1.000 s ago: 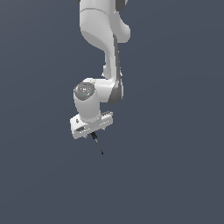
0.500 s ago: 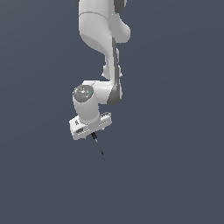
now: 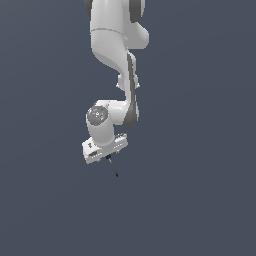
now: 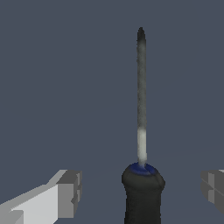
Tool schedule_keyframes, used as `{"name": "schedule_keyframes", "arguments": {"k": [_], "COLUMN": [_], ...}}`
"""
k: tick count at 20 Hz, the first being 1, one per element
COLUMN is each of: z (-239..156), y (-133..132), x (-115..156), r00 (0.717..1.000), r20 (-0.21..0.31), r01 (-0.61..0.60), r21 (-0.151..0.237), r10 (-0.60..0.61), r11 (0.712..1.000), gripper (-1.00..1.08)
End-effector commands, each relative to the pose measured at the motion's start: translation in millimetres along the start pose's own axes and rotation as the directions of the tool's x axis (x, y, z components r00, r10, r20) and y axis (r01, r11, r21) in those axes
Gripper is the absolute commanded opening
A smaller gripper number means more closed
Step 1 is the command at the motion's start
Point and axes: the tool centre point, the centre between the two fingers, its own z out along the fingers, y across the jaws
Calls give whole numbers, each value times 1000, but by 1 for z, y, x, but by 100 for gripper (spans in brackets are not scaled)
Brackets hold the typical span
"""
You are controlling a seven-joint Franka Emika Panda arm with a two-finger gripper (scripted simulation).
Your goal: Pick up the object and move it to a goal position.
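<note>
The end effector [image 3: 106, 154] stands wide open. In the wrist view its two grey fingers [image 4: 69, 193] sit far apart at either side of the picture. One shows its blocky pad with the white link behind it. The other [image 4: 213, 190] is cut by the picture's edge.

The screwdriver [image 4: 141, 131] lies between the fingers, roughly midway in the opening. There is a clear strip of plain background on each side of its black handle [image 4: 143, 197], so neither finger touches it. Nothing is gripped.

A bluish ring [image 4: 143, 168] shows where the handle meets the thin metal shaft [image 4: 141, 87]. The shaft is pale close to the handle and darkens to a blackish tip. It runs straight away from the handle, out beyond the fingertips. The handle's far end is cut off by the frame.

In the exterior view the white Panda arm [image 3: 112, 47] comes down from above and bends at the wrist. The pale end effector is tilted at its end. The screwdriver [image 3: 113, 167] appears as a thin dark sliver just past the fingertips, slanting away from them. It is very small beside the hand. From here the fingers themselves are too small to make out.

The surroundings are one uniform grey-blue. I cannot tell whether the screwdriver rests on a surface there.
</note>
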Motion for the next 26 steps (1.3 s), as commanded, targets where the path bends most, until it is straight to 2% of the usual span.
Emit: {"name": "schedule_keyframes", "arguments": {"k": [1, 5, 6, 19, 26], "z": [8, 12, 12, 10, -1], "y": [0, 1, 1, -3, -38], "x": [0, 1, 1, 2, 14], "r00": [1000, 1000, 1000, 1000, 1000], "r20": [-1, -1, -1, -1, -1], "r01": [1, 1, 1, 1, 1], "r21": [-1, -1, -1, -1, -1], "r10": [-1, -1, -1, -1, -1], "r11": [1000, 1000, 1000, 1000, 1000], "gripper": [100, 100, -100, -100, -100]}}
